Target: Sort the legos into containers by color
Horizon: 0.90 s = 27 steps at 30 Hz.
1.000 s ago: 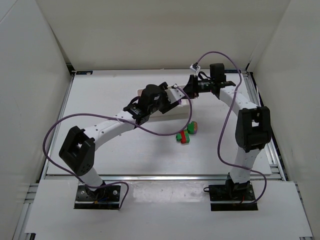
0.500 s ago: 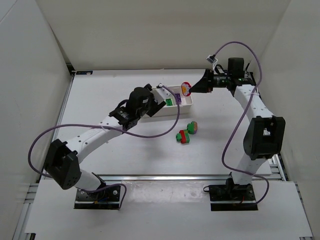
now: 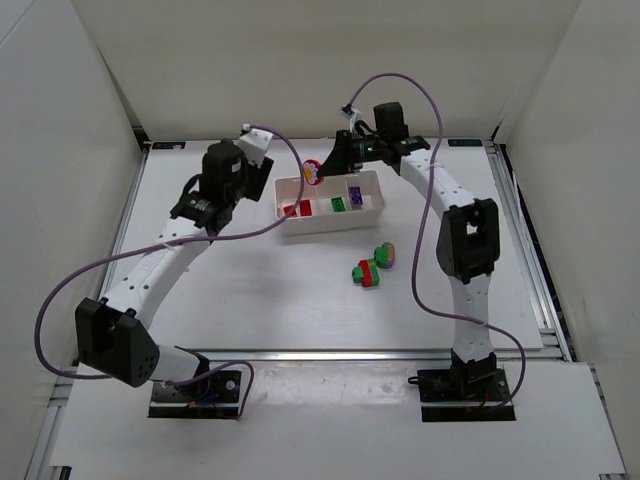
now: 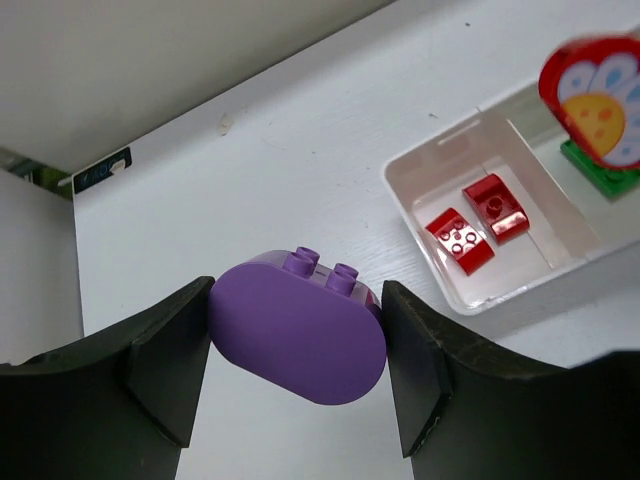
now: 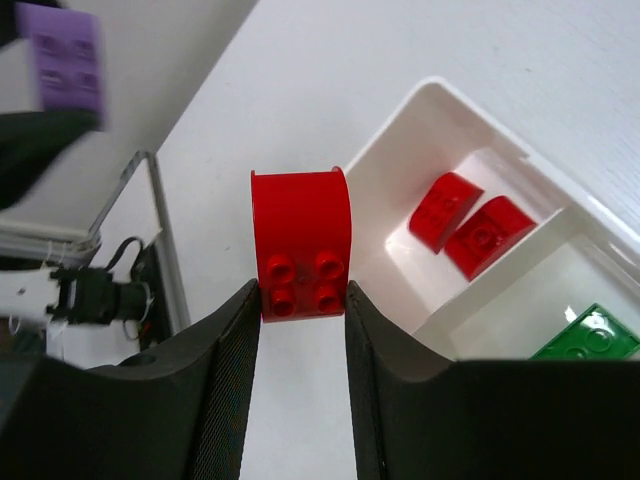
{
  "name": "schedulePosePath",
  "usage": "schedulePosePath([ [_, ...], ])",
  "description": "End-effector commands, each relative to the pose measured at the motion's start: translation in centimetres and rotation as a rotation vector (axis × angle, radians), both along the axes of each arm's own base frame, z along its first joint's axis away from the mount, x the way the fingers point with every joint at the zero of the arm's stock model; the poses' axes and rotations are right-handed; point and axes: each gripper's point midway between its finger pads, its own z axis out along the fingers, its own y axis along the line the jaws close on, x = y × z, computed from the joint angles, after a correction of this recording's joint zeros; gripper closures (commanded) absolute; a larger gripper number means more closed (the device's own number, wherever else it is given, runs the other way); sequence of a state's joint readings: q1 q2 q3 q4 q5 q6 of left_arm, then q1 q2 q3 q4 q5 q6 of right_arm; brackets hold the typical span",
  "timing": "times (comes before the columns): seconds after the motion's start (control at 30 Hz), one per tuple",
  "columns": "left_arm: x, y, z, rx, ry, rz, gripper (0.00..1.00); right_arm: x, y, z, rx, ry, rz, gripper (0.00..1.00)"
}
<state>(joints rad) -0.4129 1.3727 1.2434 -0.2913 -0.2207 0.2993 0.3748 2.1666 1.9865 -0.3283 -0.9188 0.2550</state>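
My left gripper (image 3: 252, 143) is shut on a purple rounded lego (image 4: 297, 325) and holds it above the table, left of the white tray (image 3: 325, 224). My right gripper (image 3: 322, 168) is shut on a red rounded lego (image 5: 300, 245) with a flower face (image 3: 313, 172), above the tray's left end. The tray's left compartment holds two red legos (image 5: 465, 225), the middle one a green lego (image 3: 339, 204), and the right one a purple lego (image 3: 356, 195). The purple lego in my left gripper also shows at the top left of the right wrist view (image 5: 65, 60).
Two stacked lego pairs lie on the table in front of the tray's right end: a green and red one (image 3: 368, 272) and a green and orange one (image 3: 384, 254). White walls enclose the table on three sides.
My right gripper has carried the red lego left, from the tray's right end to above its left end. My left arm has swung left and back, away from the tray, with the purple lego.
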Motion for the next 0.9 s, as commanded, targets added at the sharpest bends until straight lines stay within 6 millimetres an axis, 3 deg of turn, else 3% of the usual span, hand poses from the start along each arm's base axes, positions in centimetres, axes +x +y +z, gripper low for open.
schedulePosePath([
  [0.0, -0.7, 0.5, 4.0, -0.142, -0.038, -0.007, 0.9, 1.7, 1.8, -0.5, -0.045, -0.019, -0.078, 1.0],
  [0.17, -0.2, 1.4, 4.6, -0.285, 0.011, -0.022, 0.9, 1.9, 4.5, -4.1, -0.101, 0.003, -0.075, 1.0],
  [0.43, 0.5, 0.9, 4.9, -0.463, 0.087, -0.077, 0.9, 1.5, 5.9, -7.8, -0.196, -0.012, -0.072, 1.0],
  [0.5, 0.8, 0.7, 4.7, -0.461, 0.096, -0.087, 0.9, 1.4, 5.9, -8.7, -0.225, -0.004, -0.083, 0.96],
  [0.53, 0.9, 0.7, 4.8, -0.459, 0.092, -0.089, 0.9, 1.3, 6.0, -8.8, -0.229, -0.007, -0.081, 0.92],
  [0.63, 1.3, 0.2, 4.6, -0.459, 0.102, -0.111, 0.9, 1.3, 5.7, -9.4, -0.249, -0.009, -0.083, 0.64],
  [0.67, 1.5, 0.0, 4.3, -0.462, 0.111, -0.123, 0.9, 1.3, 5.7, -9.2, -0.25, -0.013, -0.081, 0.46],
  [0.8, 2.0, -2.3, 4.2, -0.496, 0.136, -0.221, 0.9, 1.3, 5.1, -8.3, -0.267, -0.078, -0.076, 0.28],
  [0.87, 2.7, -3.0, 3.7, -0.523, 0.152, -0.234, 0.89, 0.9, 4.8, -6.6, -0.257, -0.122, -0.059, 0.22],
])
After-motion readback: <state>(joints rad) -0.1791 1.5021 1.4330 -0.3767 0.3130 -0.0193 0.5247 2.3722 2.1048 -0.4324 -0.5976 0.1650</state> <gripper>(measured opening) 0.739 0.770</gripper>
